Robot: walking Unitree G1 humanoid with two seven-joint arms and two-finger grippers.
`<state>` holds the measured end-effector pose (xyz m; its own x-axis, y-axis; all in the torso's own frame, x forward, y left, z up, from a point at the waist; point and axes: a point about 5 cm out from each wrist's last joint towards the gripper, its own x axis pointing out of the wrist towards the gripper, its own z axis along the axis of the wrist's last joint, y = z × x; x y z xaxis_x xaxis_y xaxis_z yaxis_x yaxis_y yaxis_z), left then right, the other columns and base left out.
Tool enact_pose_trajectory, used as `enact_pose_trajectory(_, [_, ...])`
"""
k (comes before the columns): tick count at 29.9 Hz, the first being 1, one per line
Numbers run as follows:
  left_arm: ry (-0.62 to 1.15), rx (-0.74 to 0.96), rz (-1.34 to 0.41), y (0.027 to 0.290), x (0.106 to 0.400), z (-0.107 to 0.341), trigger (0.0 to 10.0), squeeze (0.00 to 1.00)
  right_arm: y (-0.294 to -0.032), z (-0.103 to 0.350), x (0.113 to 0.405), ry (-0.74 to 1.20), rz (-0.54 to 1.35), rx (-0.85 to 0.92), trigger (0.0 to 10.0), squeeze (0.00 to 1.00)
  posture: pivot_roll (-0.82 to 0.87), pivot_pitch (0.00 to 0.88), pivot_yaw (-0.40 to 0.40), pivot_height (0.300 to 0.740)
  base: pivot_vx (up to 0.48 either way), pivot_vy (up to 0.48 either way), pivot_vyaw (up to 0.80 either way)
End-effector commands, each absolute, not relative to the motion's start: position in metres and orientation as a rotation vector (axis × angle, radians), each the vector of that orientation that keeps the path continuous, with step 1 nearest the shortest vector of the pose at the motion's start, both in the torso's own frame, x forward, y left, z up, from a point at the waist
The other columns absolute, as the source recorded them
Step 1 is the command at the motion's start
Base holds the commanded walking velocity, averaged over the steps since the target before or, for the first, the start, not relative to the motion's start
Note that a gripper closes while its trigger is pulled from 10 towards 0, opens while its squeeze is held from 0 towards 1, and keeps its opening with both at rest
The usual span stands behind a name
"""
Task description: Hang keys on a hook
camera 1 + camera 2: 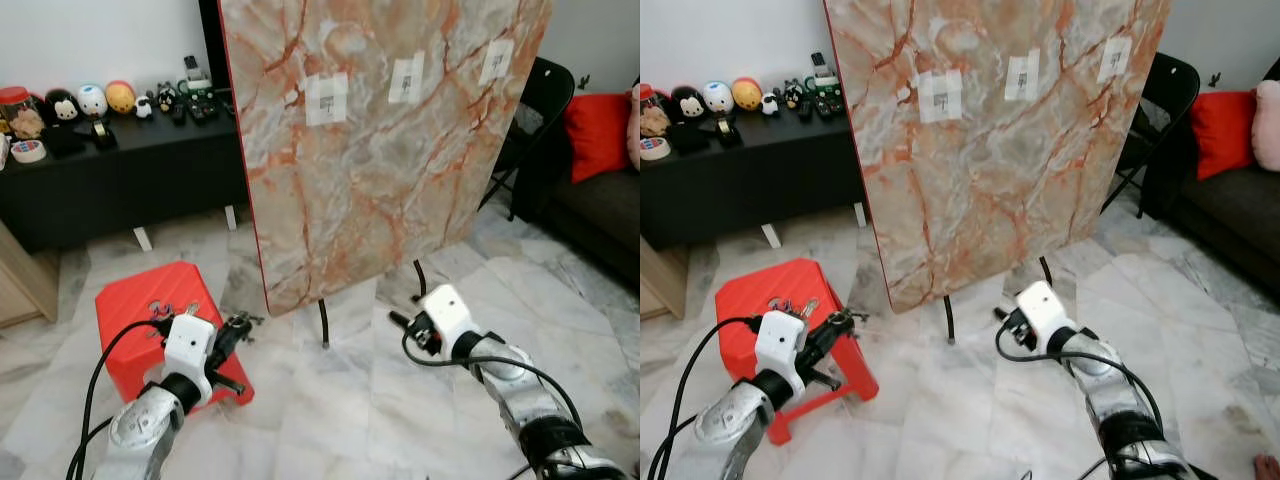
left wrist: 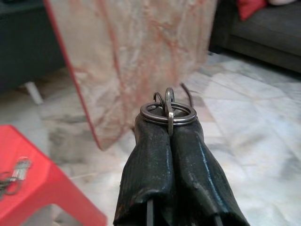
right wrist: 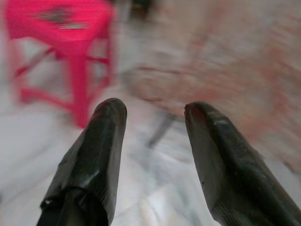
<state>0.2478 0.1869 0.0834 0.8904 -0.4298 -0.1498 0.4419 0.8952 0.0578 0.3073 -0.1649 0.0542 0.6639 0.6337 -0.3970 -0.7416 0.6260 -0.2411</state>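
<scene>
My left gripper (image 2: pixel 168 131) is shut on a metal key ring (image 2: pixel 168 113), which sticks out past its fingertips. In the eye views that left gripper (image 1: pixel 238 328) hovers just right of a red plastic stool (image 1: pixel 135 300), low in front of a leaning marble-patterned board (image 1: pixel 390 170). The board carries three white patches with small hooks: one on the left (image 1: pixel 326 98), one in the middle (image 1: pixel 405 78) and one on the right (image 1: pixel 495 60). Another bunch of keys (image 1: pixel 790 305) lies on the stool top. My right gripper (image 3: pixel 153 113) is open with nothing in it, low near the board's foot (image 1: pixel 403 322).
The board stands on thin black legs (image 1: pixel 323 322) over a marble floor. A black sideboard (image 1: pixel 120 170) with figurines runs along the back left wall. A black chair (image 1: pixel 535 110) and a dark sofa with a red cushion (image 1: pixel 600 120) stand to the right.
</scene>
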Motion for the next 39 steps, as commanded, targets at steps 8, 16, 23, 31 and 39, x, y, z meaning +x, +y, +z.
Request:
enact_pose_trajectory(8, [0.154,0.082,-0.567,0.176,0.246,0.094,10.0,0.00,-0.146,0.077,0.304,0.225,1.036,-0.415,10.0,0.00,0.09,0.000,-0.073,0.740,0.000,0.000,0.00])
enact_pose_trajectory(16, [0.180,0.136,-0.725,0.165,0.247,0.096,10.0,0.00,-0.144,0.085,0.296,0.279,1.216,-0.394,10.0,0.00,0.08,0.000,-0.074,0.740,0.000,0.000,0.00])
enact_pose_trajectory(23, [0.194,0.248,-0.814,0.169,0.246,0.093,10.0,0.00,-0.147,0.089,0.289,0.357,1.387,-0.405,10.0,0.00,0.08,0.000,-0.079,0.740,0.000,0.000,0.00])
enact_pose_trajectory(31, [0.287,0.314,-0.952,0.170,0.241,0.089,10.0,0.00,-0.142,0.090,0.294,0.424,1.481,-0.416,10.0,0.00,0.08,0.000,-0.089,0.740,0.000,0.000,0.00])
enact_pose_trajectory(39, [0.347,0.354,-0.999,0.168,0.237,0.080,10.0,0.00,-0.134,0.094,0.299,0.427,1.529,-0.426,10.0,0.00,0.09,0.000,-0.098,0.740,0.000,0.000,0.00])
